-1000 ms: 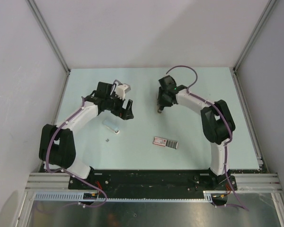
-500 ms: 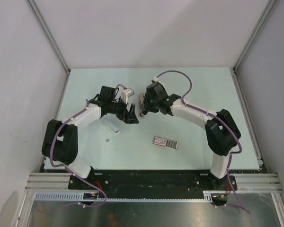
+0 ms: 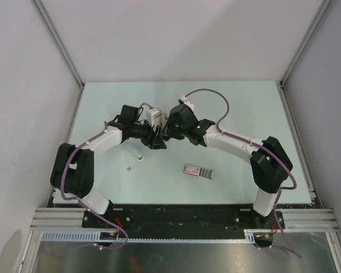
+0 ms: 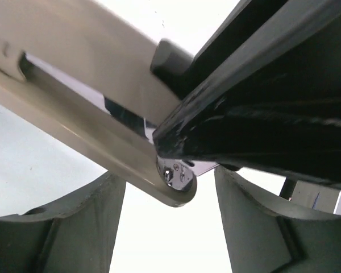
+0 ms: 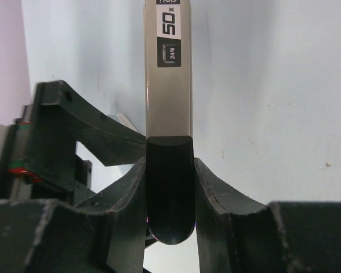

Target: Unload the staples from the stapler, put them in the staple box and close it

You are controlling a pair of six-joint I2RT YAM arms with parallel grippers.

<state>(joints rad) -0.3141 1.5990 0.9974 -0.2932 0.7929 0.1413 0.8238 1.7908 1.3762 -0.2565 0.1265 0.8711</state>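
Right gripper (image 5: 169, 170): pressed together on the black rounded end of the stapler (image 5: 169, 85), one finger on each long side. The pale grey body with its printed label projects forward, clear of the table (image 3: 244, 114).

Left gripper (image 4: 170, 196): spread. Its fingers (image 4: 62, 227) stand on either side of the stapler's front end, with a gap on both sides (no contact can be seen).

Location: both grippers meet above the middle of the table, slightly toward the far edge, so the stapler is held in the air there.

The staples cannot be made out in the slotted pale channel. A small grey speck (image 3: 129, 169) lies toward the near left corner and is too small to identify. A clear plastic piece (image 3: 133, 151) lies just beyond it. A red-and-white box (image 3: 199, 171) lies toward the middle of the near edge.

Handling, as a judgement:
- The stapler is probably light and rigid, with smooth faces that can swivel in a single pinch.
- Hold it on the flat long sides, as the right gripper does.
- The second hold is best taken on one half only (black top or pale base), away from the pivot, so that the halves can swing apart.
- A staple strip is likely brittle and breaks into bits, so tip it out rather than pinch it.
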